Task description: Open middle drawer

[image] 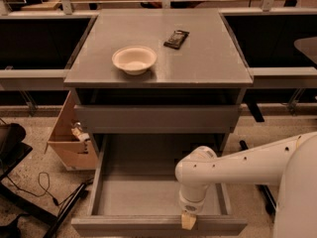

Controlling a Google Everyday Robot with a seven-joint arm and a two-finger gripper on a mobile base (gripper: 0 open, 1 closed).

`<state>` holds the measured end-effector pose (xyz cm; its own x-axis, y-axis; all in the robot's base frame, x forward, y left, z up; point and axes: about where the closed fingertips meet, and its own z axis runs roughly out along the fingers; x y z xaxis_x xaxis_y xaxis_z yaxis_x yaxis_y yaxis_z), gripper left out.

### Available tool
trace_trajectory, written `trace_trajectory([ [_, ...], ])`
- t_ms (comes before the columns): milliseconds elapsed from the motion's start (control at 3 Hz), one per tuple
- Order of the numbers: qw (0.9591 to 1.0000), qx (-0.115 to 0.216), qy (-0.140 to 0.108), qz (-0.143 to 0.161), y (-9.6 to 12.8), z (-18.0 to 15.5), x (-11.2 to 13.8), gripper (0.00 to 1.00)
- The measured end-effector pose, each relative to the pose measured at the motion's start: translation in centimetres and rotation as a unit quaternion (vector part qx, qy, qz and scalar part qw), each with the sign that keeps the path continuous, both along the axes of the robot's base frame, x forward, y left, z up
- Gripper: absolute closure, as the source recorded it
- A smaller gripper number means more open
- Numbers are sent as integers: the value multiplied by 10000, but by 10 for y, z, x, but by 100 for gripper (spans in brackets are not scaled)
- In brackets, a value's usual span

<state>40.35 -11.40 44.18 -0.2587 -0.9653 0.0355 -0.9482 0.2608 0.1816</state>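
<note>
The grey cabinet (158, 58) stands in the middle of the camera view. Its uppermost drawer front (156, 119) is closed. The middle drawer (143, 192) below it is pulled far out, showing a plain grey box interior, and its front panel (124, 226) is near the bottom edge of the view. The lowest drawer front is hidden under it. My gripper (188, 220) hangs from the white arm (233, 165) that comes in from the right. It sits at the top edge of the middle drawer's front panel, right of centre.
A white bowl (134, 59) and a dark flat packet (176, 38) lie on the cabinet top. An open cardboard box (69, 140) stands on the floor left of the cabinet. Black cables and a dark object (15, 148) are further left. Dark counters flank the cabinet.
</note>
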Motion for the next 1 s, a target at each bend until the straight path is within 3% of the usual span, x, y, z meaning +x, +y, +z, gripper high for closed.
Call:
trace_trajectory([
  [333,10000,-39,33,-73,-5,-2,-13,100],
  [1000,10000,-39,33,-73,-5,-2,-13,58],
])
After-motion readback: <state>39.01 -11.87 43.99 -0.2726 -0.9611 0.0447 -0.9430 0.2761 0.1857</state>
